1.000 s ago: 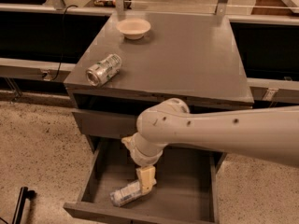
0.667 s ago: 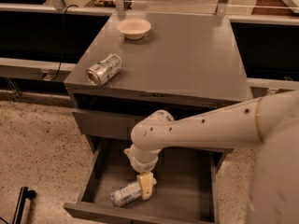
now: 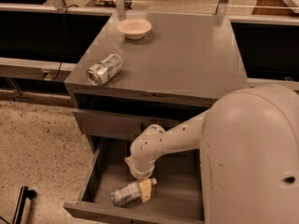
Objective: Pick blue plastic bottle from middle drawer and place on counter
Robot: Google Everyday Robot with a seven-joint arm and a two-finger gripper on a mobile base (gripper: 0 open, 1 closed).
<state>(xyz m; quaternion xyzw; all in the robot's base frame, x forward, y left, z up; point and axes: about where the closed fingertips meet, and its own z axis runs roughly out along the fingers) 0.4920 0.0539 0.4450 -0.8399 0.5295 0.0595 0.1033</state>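
The tool [image 3: 145, 189] hangs low in the open middle drawer [image 3: 177, 197] so that it sits right over the cap end of the blue plastic bottle [image 3: 125, 195] lying flat beneath it, though whether it grips yet I cannot tell; the table [image 3: 187, 55] is well above.

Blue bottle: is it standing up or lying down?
Lying down: the bottle rests sideways on the middle drawer floor, gripper at its cap end.
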